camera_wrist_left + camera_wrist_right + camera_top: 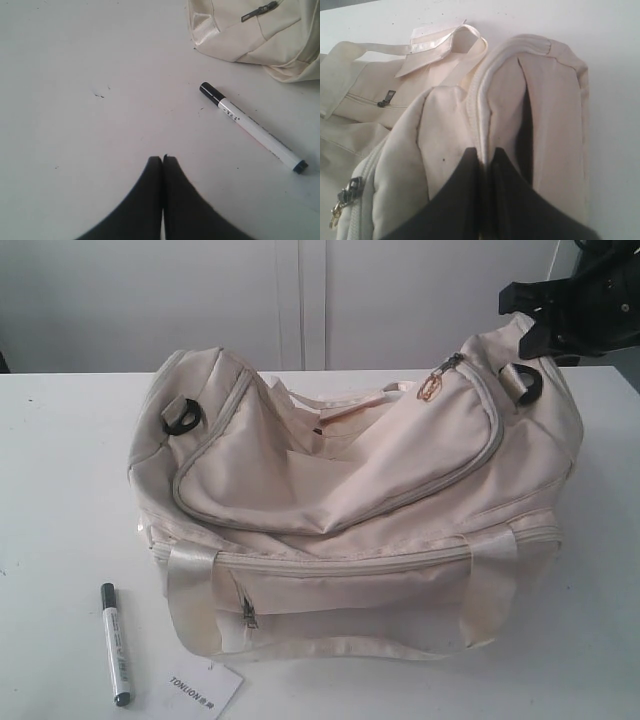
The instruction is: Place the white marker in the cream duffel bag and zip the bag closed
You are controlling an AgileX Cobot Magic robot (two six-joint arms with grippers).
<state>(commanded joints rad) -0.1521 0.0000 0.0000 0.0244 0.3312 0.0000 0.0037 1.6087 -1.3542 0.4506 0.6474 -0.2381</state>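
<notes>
The cream duffel bag (350, 500) lies across the middle of the white table, its curved top flap sagging, with the zipper pull (433, 388) near the right end. My right gripper (535, 320) holds that raised right end. In the right wrist view its jaws (485, 152) are shut on a ridge of bag fabric (445, 125). The white marker (115, 643) lies on the table in front of the bag's left corner, black cap pointing away. My left gripper (163, 158) is shut and empty, hovering over bare table a short way from the marker (252, 127) and the bag's corner (260, 30).
A white paper tag (203, 687) with printed text lies by the table's front edge, just right of the marker. The bag's front pocket zipper pull (248, 613) hangs beside the left handle strap (192, 595). A white wall stands behind the table.
</notes>
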